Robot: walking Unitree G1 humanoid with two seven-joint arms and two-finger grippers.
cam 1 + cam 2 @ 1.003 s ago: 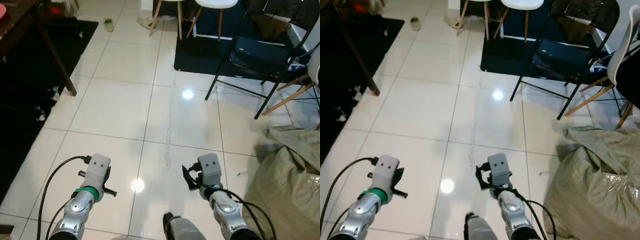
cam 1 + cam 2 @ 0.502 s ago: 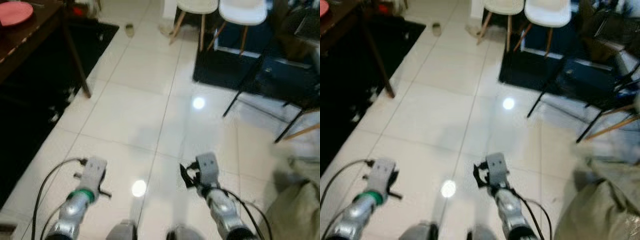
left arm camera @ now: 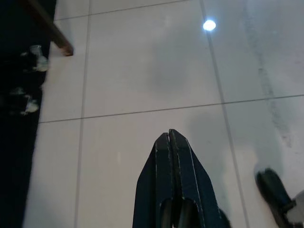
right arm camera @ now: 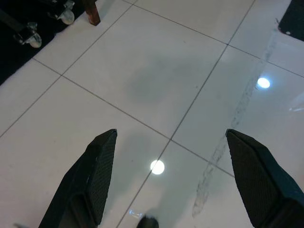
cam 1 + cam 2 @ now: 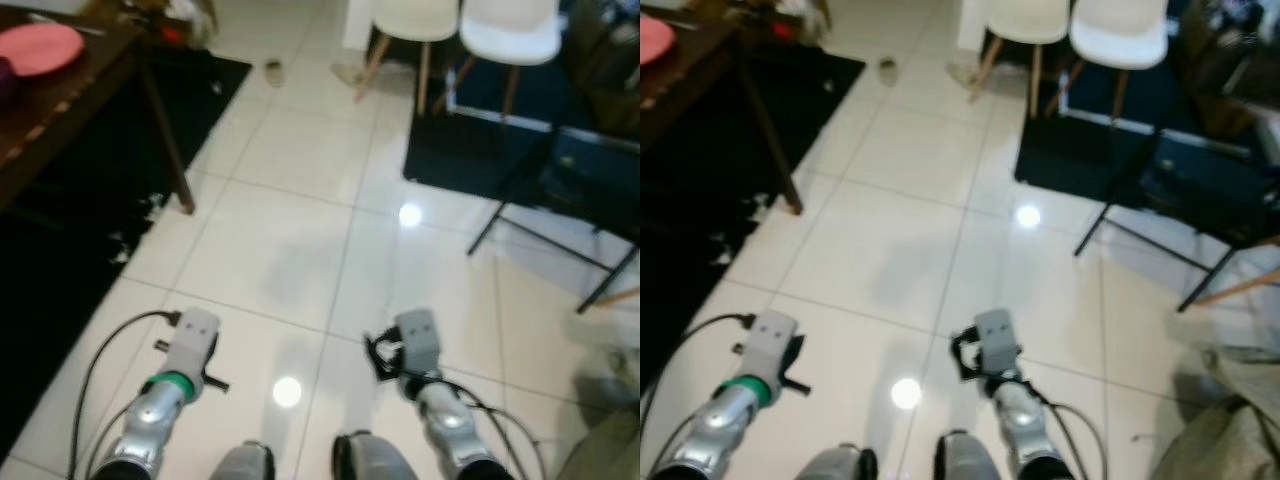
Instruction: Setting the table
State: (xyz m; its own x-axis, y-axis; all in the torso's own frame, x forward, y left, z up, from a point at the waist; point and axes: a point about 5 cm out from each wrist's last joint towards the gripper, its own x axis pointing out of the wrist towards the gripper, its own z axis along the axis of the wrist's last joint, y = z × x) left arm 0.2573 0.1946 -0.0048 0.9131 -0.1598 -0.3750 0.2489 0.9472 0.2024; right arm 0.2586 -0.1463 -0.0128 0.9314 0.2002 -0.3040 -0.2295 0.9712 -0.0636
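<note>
Nearest the camera, both arms reach forward over the white tiled floor [image 5: 290, 250], and neither carries anything. The left gripper [image 3: 170, 137] has its fingers pressed together into a single dark wedge; the right gripper [image 4: 171, 142] has its fingers spread wide, with bare tile between them. The robot's two feet show at the lower edge of the head views, just behind the arms.

Take the dark wooden desk [image 5: 70, 95] as the landmark. It stands ahead and to the robot's left, well apart from both grippers, its near leg [image 5: 168, 140] planted at the edge of a black rug [image 5: 60, 260]. On the desk's top lies the pink plate [image 5: 38, 48] — one piece of the tableware visible, lying flat. Beyond the desk's far corner a slipper [image 5: 273, 70] lies on the tiles; further right of it stand two white chairs [image 5: 460, 30] and a dark folding chair [image 5: 580, 190].

The plate is probably rigid, light and smooth, possibly breakable if it is ceramic — the blur hides its material. Lying flat, it offers only its rim: one finger would likely have to slide under the raised edge nearest the robot and the other press on top, pinching firmly enough that a slick surface does not slip.
</note>
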